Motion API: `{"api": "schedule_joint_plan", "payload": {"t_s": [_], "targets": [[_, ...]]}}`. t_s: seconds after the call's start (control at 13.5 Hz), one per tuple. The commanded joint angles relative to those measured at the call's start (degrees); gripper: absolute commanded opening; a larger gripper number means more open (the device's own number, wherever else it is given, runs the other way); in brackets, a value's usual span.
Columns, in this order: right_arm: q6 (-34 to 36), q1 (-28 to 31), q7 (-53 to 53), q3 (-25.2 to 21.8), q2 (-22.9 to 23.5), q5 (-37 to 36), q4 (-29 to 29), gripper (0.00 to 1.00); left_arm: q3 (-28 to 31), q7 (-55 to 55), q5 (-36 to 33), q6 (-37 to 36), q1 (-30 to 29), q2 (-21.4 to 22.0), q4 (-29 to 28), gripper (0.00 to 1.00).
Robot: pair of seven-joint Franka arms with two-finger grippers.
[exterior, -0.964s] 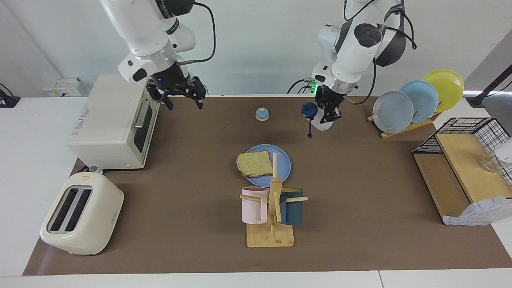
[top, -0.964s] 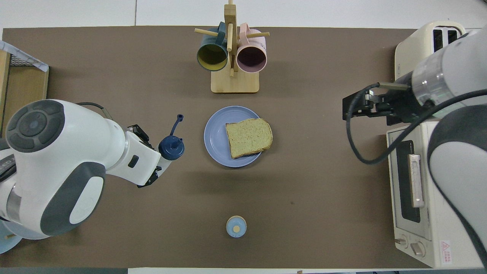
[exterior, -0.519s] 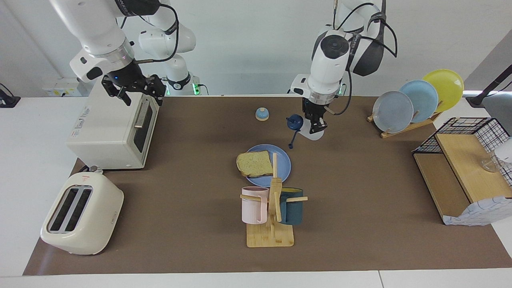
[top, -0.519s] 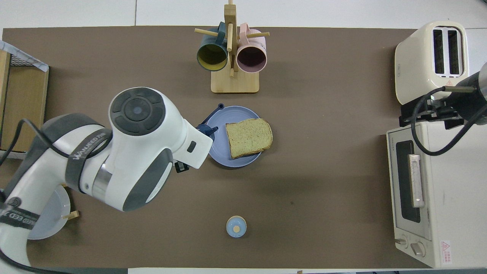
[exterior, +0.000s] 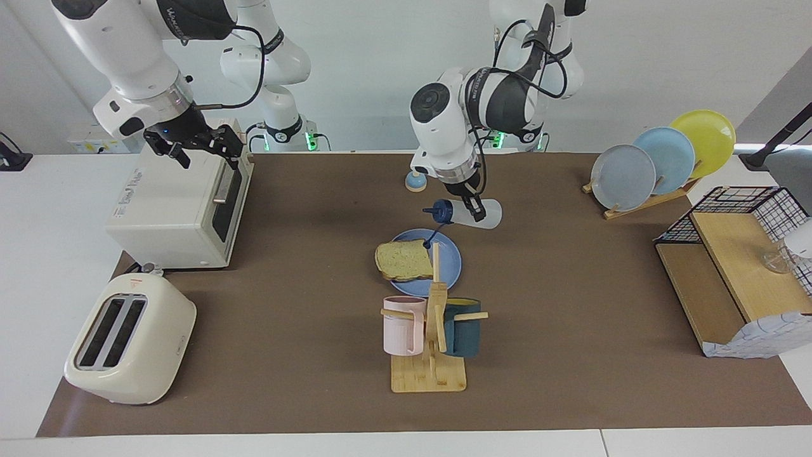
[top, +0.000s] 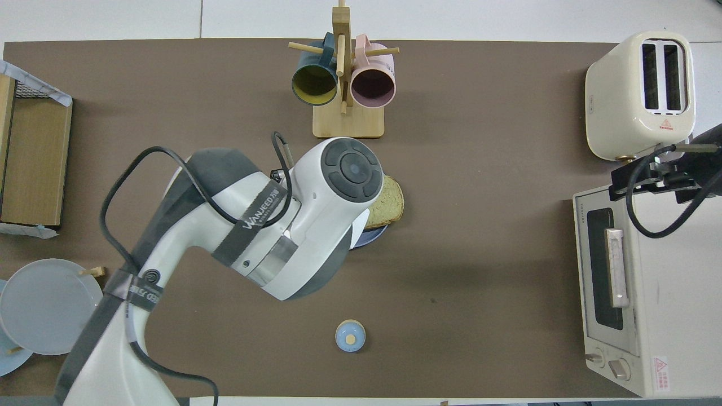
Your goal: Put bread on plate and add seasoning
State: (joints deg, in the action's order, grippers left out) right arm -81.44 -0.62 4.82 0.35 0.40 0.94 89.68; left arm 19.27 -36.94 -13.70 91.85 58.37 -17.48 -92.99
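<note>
The left end effector [exterior: 472, 208], clamped mid-body on the light, probably squeezable seasoning bottle [exterior: 477, 214], tips it over the bread [exterior: 403, 259] on the blue plate [exterior: 451, 266]; the right end effector [exterior: 202, 149], fingers apart, waits over the toaster oven [exterior: 166, 203].

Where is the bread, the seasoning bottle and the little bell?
bread [exterior: 403, 259], facing view, middle of the slice's top face.
seasoning bottle [exterior: 487, 214], facing view, whitish body, tipped sideways in the left gripper [exterior: 470, 207] over the plate [exterior: 451, 260].
bell [top: 350, 336], overhead view, blue dome.
</note>
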Motion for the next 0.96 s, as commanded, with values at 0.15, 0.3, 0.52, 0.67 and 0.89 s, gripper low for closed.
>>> {"api": "schedule_joint_plan", "payload": {"t_s": [0.15, 0.3, 0.52, 0.67, 0.89], "targets": [[-0.74, 2.11, -2.45, 1.24, -0.14, -0.85, 0.85, 1.00, 1.03, 2.39, -9.83, -8.78, 4.38, -8.27, 6.95, 0.00], [-0.92, 2.02, -2.36, 0.53, -0.14, -0.85, 1.02, 1.00, 1.03, 2.39, -14.32, -11.50, 6.14, -9.84, 6.95, 0.00], [-2.66, 2.02, -2.36, 0.36, -0.22, -0.76, 1.02, 1.00, 1.20, 2.75, -17.58, -13.70, 7.37, -11.35, 6.95, 0.00], [-4.24, 2.20, -2.71, 0.36, -0.22, -0.68, 0.93, 1.00, 1.12, 2.66, -23.27, -13.80, 8.25, -11.26, 6.95, 0.00], [-4.43, 2.02, -5.78, 0.36, -0.49, -0.94, 0.85, 1.00, 1.12, 2.75, -25.14, -13.19, 8.86, -12.05, 6.68, 0.00]]}}
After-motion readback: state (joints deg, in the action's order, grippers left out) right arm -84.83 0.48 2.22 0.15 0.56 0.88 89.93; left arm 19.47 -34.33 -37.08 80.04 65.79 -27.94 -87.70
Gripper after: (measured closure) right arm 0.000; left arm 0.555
